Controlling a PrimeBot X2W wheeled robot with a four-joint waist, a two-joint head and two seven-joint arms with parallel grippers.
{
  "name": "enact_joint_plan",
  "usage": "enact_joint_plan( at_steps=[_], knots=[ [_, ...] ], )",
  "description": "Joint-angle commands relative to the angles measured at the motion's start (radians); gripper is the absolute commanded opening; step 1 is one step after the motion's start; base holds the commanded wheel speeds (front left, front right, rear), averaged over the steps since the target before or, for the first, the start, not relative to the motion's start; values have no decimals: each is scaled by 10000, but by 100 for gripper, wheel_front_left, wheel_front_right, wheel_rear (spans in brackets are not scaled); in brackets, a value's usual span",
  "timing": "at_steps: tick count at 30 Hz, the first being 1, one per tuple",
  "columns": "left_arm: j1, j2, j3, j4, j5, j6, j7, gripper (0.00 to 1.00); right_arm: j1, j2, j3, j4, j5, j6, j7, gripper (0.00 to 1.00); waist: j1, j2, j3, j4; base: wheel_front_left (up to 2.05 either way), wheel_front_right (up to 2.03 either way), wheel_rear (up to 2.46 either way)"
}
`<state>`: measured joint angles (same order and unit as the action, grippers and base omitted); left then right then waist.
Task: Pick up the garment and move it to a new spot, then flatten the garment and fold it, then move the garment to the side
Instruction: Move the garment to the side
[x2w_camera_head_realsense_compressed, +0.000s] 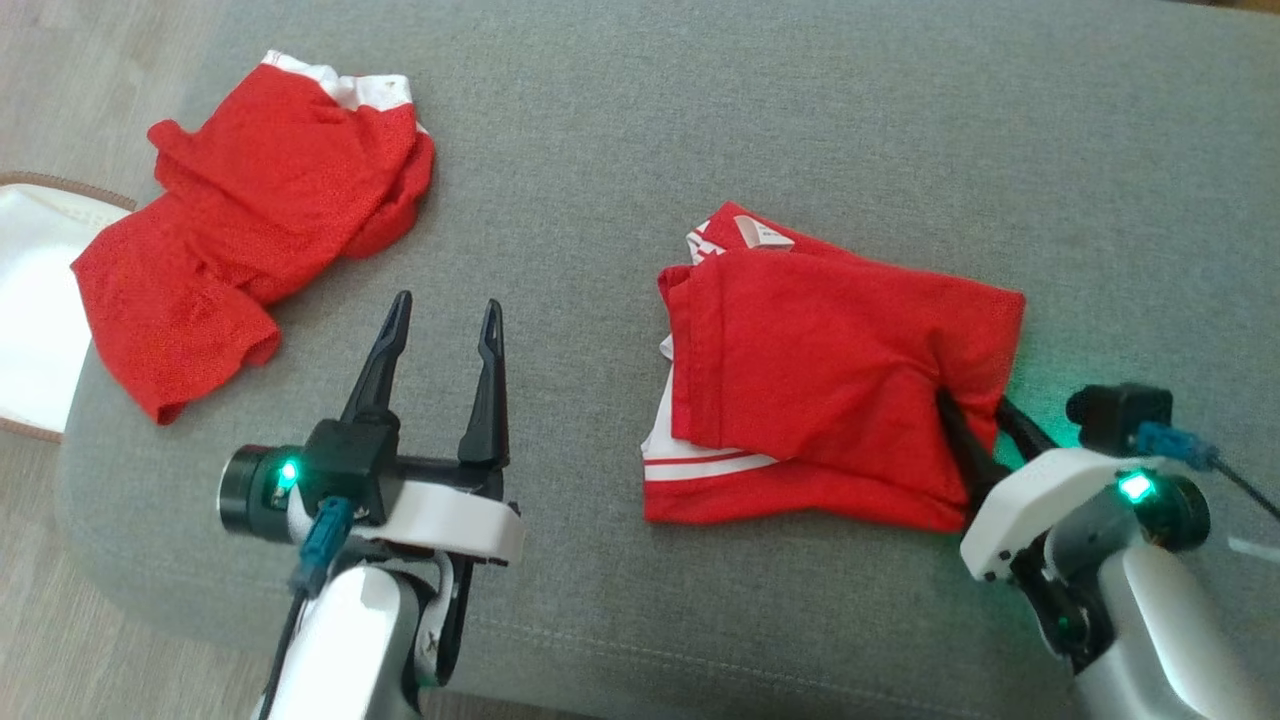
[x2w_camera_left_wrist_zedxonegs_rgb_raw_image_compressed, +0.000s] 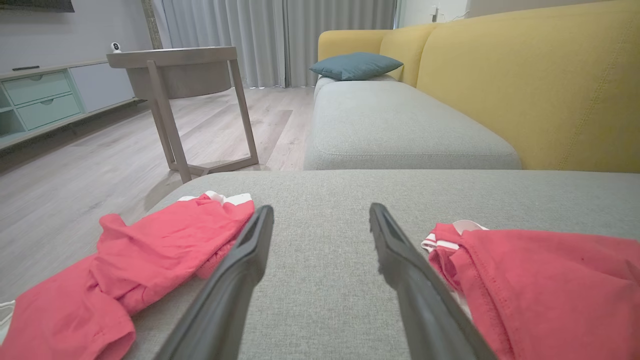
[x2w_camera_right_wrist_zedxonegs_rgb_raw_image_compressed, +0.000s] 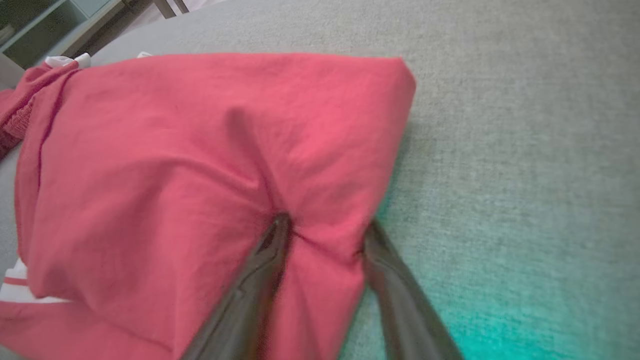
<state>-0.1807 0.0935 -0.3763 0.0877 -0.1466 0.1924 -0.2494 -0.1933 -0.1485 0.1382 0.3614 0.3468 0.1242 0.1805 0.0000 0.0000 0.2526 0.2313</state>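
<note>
Grey sofa cushion (x2w_camera_head_realsense_compressed: 800, 120), wooden floor (x2w_camera_left_wrist_zedxonegs_rgb_raw_image_compressed: 75, 165) beyond it. Folded red garment (x2w_camera_head_realsense_compressed: 830, 370) with white trim lies flat on the cushion. Right pincer (x2w_camera_right_wrist_zedxonegs_rgb_raw_image_compressed: 325, 230) is closing on this garment's near edge; cloth is bunched and puckered between its two fingers (x2w_camera_right_wrist_zedxonegs_rgb_raw_image_compressed: 260, 270). Left pincer (x2w_camera_head_realsense_compressed: 447, 312) is released, jaws spread, with bare cushion between them. The folded garment is just to its right. A second, crumpled red garment (x2w_camera_head_realsense_compressed: 260, 220) lies to its left and ahead, apart from both pincers.
</note>
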Motion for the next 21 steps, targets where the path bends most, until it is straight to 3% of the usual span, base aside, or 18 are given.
enact_joint_plan(
  at_steps=[1,9,21],
  knots=[
    [-438,31,338,-378,119,26,-120,100,-67,-154,456,-71,97,65,298,0,0,0,17,-4,0,0,0],
    [-323,80,524,-539,224,46,-122,100,-92,-556,673,-757,-283,65,294,0,0,0,14,-566,0,0,0],
    [-644,199,408,-743,533,-186,-123,100,-283,-1420,857,-1783,-342,65,318,0,0,0,209,-3308,0,0,0]
  ],
)
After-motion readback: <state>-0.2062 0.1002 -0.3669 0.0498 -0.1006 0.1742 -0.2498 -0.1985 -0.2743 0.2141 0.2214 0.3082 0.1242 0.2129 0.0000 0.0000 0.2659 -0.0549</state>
